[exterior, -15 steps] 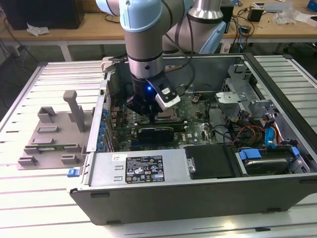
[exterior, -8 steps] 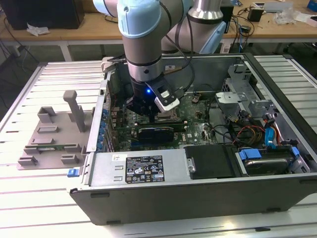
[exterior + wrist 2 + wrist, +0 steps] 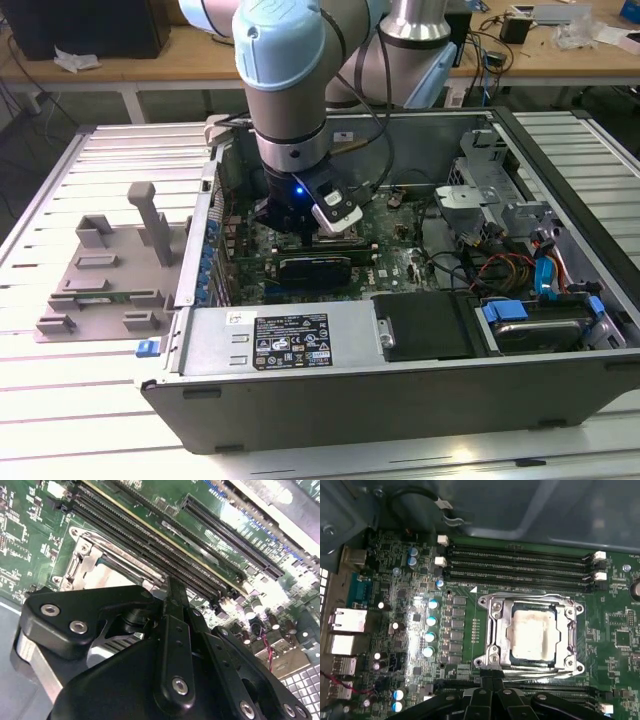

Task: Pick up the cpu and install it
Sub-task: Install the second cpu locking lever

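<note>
The cpu (image 3: 532,632) sits in the socket (image 3: 492,630) on the green motherboard (image 3: 395,580), its pale silver top smeared and dull, framed by the metal bracket with a screw at each corner. Long black memory slots (image 3: 520,565) run along one side of it, and a row of small round capacitors (image 3: 431,630) stands on another side. In the second wrist view the same socket (image 3: 87,562) peeks out from behind the black links of the gripper.

The gripper (image 3: 492,682) hangs right at the socket's edge, low over the board. Its jaws look drawn together to a narrow tip and I see nothing held between them, though whether they are fully closed I cannot tell.

From the exterior view, the arm (image 3: 285,70) reaches down into the open computer case (image 3: 400,400), which lies on its side on a slatted metal table (image 3: 60,200). A small blue light glows at the wrist (image 3: 297,188). On the exterior view's left, outside the case, a grey plastic tray (image 3: 100,280) with upright posts rests on the table. Cables and a blue-tabbed drive bay (image 3: 540,315) fill the case's other end.
</note>
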Controlling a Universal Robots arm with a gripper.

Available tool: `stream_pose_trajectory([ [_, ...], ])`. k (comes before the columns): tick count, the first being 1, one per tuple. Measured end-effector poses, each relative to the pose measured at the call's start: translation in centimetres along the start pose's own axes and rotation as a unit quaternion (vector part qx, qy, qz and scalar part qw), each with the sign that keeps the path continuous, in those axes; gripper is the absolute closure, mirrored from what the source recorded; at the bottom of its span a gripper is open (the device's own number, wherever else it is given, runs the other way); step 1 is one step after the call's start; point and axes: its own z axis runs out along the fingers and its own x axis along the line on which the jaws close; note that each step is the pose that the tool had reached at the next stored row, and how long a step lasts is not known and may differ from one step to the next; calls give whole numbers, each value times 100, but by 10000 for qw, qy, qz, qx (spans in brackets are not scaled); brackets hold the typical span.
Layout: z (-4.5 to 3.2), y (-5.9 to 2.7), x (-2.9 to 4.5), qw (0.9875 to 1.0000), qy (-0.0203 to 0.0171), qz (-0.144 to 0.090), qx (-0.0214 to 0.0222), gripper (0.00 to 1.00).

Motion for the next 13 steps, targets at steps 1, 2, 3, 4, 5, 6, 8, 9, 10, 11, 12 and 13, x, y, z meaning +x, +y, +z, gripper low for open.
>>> stream_pose_trajectory([
  [1,11,-1,13,10000,-2,3,-20,89],
  [2,14,-2,19,10000,-3,4,-30,89],
  [3,16,-2,25,10000,-5,6,-45,89],
  [4,18,-2,34,10000,-12,8,-80,89],
  [5,20,-2,38,9999,-16,9,-108,89],
  [6,26,-3,42,9998,-29,17,-182,89],
  [8,54,-13,45,9997,-36,29,-240,89],
  [9,62,-18,46,9997,-37,32,-249,89],
  [10,64,-20,47,9997,-37,35,-253,89],
  [11,64,-21,47,9997,-38,36,-254,89],
  [12,64,-21,47,9997,-37,36,-255,89],
  [13,65,-21,46,9997,-38,35,-255,89],
])
